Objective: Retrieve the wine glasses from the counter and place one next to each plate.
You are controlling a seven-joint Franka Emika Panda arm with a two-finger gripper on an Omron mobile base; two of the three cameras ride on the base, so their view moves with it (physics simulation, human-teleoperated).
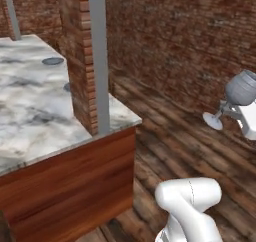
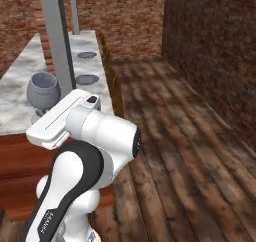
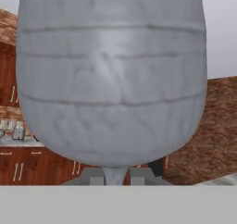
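The gripper (image 3: 115,176) is clamped tight on the thin stem of a wine glass (image 3: 111,75), its two grey fingertips (image 3: 95,176) pressing the stem from either side just under the bowl; in the hand view the rounded grey bowl rises straight out from the tips and blocks nearly everything beyond, leaving slivers of red brick wall and reddish cabinet fronts with pale handles at the edges, plus some small items on a distant worktop that are too blurred to name. In the left base view the same wine glass (image 1: 239,93) hangs in the air over the wooden floor (image 1: 190,151), tilted, its round foot toward the marble island (image 1: 30,111); the hand holding it is cut off by the right edge, so the fingers themselves are hard to make out there. In the right base view the glass (image 2: 44,91) stands ahead of the white hand, whose body hides the stem and the grip. Beyond the held glass, two blue-grey plates (image 2: 86,79) lie on the marble island; one plate (image 1: 52,61) shows whole, the other is half hidden by a brick pillar (image 1: 82,56) with a grey post (image 1: 99,61).
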